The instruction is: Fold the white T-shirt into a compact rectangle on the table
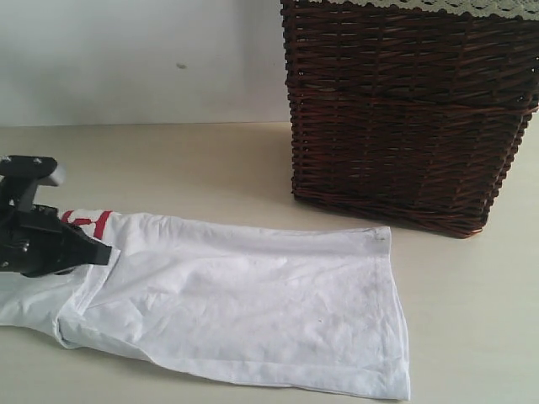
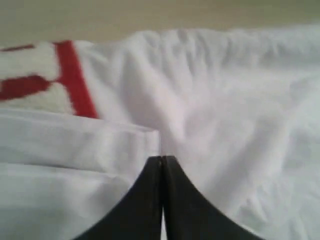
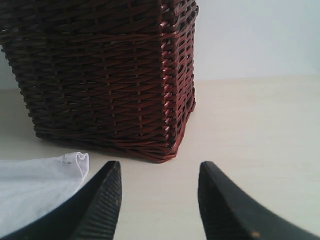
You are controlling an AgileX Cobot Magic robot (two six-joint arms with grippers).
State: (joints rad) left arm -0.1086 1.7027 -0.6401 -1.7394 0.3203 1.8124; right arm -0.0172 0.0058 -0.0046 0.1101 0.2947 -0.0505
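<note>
The white T-shirt (image 1: pixel 253 295) runs off the left edge — its lettering (image 1: pixel 99 217) mostly hidden behind the left tool (image 1: pixel 107 252).

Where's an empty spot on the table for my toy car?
Two bare patches of table: back left, bordered by the wall, the wicker basket and the white T-shirt; front right, between the basket and the shirt's hem. Crowded: the thin strip between shirt and basket, and around the left end effector at the shirt's left end.
</note>
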